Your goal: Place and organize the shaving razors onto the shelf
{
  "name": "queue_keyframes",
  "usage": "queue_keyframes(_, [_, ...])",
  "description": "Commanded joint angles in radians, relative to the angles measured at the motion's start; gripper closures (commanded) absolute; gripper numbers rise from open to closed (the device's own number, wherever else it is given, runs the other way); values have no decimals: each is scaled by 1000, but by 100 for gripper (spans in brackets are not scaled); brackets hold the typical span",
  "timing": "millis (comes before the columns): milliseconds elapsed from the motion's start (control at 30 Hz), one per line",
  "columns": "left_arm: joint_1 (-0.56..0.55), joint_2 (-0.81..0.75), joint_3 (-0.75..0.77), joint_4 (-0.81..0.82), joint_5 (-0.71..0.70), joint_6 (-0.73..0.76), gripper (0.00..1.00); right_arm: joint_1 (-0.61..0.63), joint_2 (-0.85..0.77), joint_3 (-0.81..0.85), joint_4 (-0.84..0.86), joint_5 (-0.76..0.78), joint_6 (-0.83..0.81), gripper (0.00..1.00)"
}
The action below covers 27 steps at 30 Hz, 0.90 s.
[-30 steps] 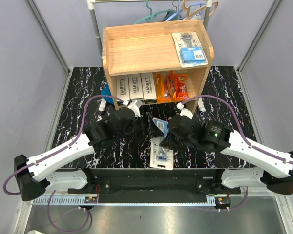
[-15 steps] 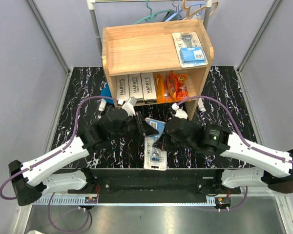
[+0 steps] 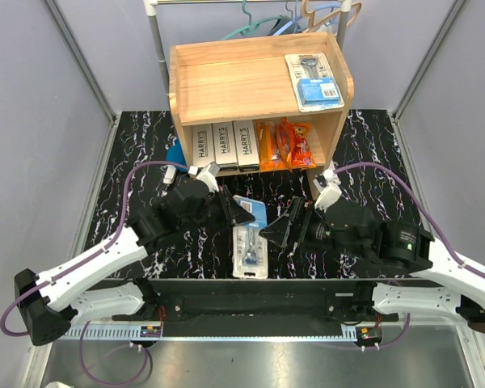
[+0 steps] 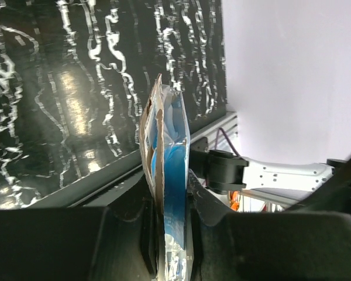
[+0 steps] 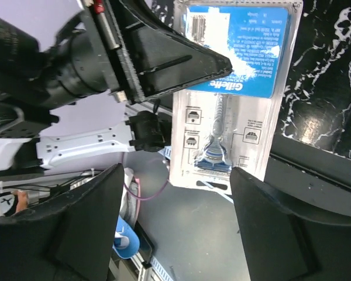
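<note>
A flat clear blister pack with a blue card (image 3: 250,234) hangs over the black marbled table's near part, gripped at its blue top end by my left gripper (image 3: 241,212). In the left wrist view the pack (image 4: 167,170) stands edge-on between the shut fingers (image 4: 222,222). My right gripper (image 3: 279,230) stands open just right of the pack, apart from it; its wrist view shows the pack (image 5: 234,88) beyond the spread fingers (image 5: 88,222). The wooden shelf (image 3: 226,81) carries another blister pack (image 3: 314,81) on top. Harry's boxes (image 3: 222,144) and orange packets (image 3: 284,144) stand on its lower tier.
A metal clothes rail with hangers (image 3: 291,16) stands behind the shelf. A blue object (image 3: 175,152) lies at the shelf's left foot. Grey walls close in both sides, and the table's front edge (image 3: 250,281) runs just below the hanging pack.
My right gripper opened, let go of the blister pack and rose. My left gripper closed on the pack's top, and the pack shifted slightly left.
</note>
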<state>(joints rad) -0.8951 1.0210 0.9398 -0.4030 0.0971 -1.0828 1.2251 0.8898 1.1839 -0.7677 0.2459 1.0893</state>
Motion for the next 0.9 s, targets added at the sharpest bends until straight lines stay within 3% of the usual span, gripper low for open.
queue_keyframes(0, [33,-79,-22,65,-23,11,100,8,-11,-10,76,26,-5,16])
queue_keyframes(500, [148,-364,-286,553,-56,-100,100,8,-113,-156,199,0,61,11])
queue_keyframes(867, [182,-331,-432,1010,47,-293,100,10,-152,-296,399,-37,50,16])
